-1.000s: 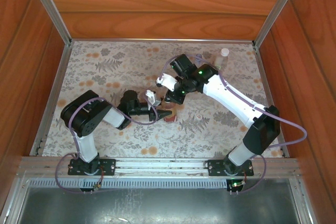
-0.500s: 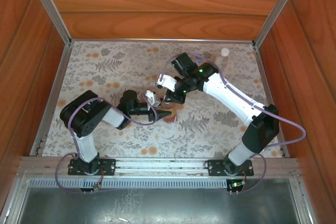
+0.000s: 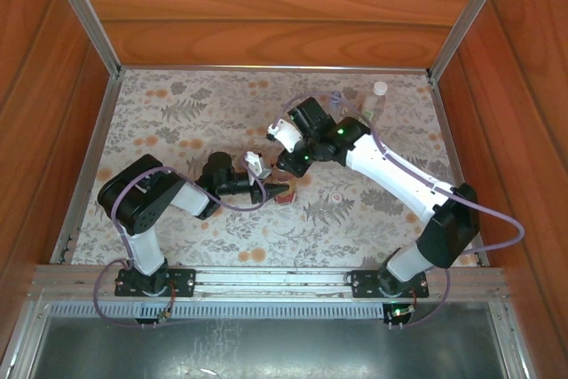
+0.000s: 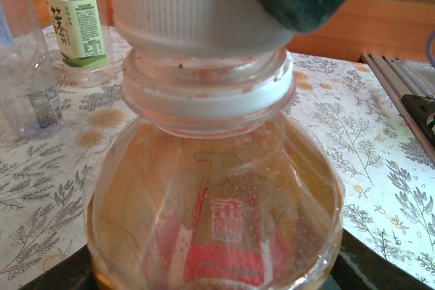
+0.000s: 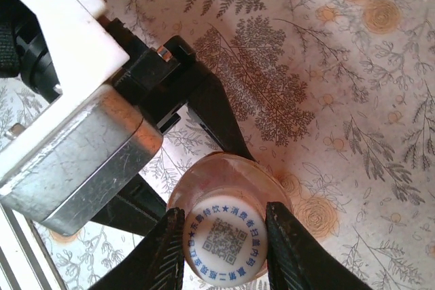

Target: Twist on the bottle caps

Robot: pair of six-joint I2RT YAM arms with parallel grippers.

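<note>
An amber bottle (image 4: 217,222) with a red label stands upright on the flowered table, and my left gripper (image 4: 217,278) is shut around its body. In the top view the bottle (image 3: 286,196) sits at mid-table between the two arms. A white bottle cap (image 5: 225,246) with a printed code sits on its neck. My right gripper (image 5: 225,249) comes down from above and is shut on that cap, one finger on each side. The ribbed cap (image 4: 190,5) sits a little above the neck ring in the left wrist view.
A green-label bottle (image 4: 75,25) and a clear bluish bottle (image 4: 27,73) stand at the back right; in the top view one carries a white cap (image 3: 379,90), the other (image 3: 335,99) stands left of it. Wooden walls and metal rails (image 3: 89,175) box in the table.
The right wrist has turned and shifted slightly left above the bottle, still holding the cap. The left arm and the bottle have stayed in place.
</note>
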